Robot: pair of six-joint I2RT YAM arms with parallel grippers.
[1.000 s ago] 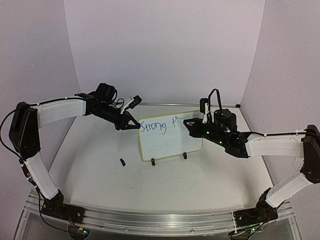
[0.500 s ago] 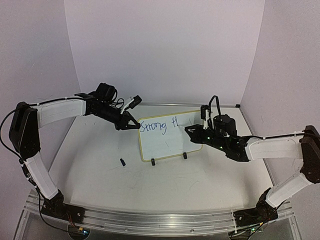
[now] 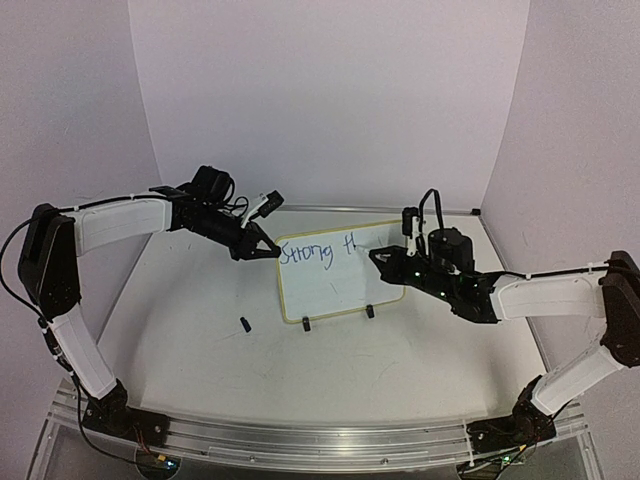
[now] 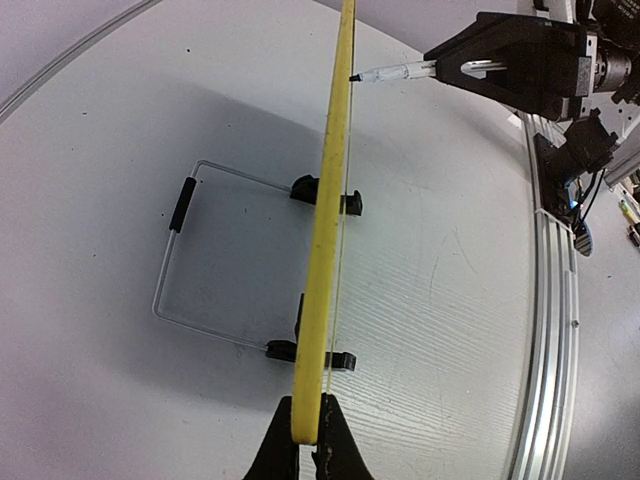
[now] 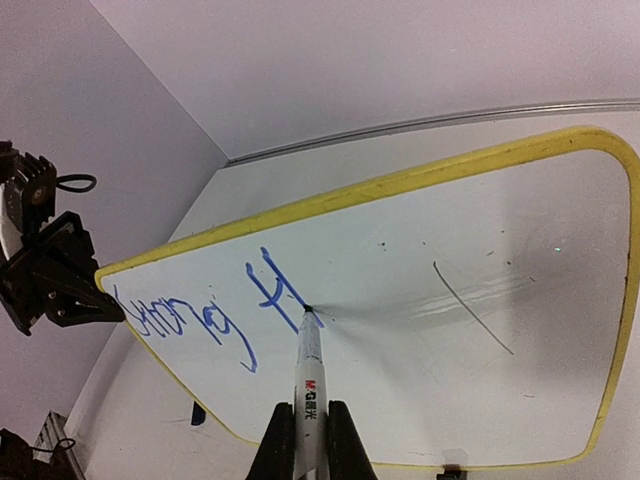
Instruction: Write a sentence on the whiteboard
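Your left gripper [image 3: 270, 253] is closed tight on the left edge of the whiteboard [image 3: 340, 280], which stands propped up near the middle of the counter [image 3: 300, 385]. Your right gripper [image 5: 308, 425] is clamped around a marker [image 5: 309, 375], its tip touching the board's face just beside the blue writing [image 5: 200, 315]. A small dark cap [image 3: 244, 323] lies on the counter, left of the board.
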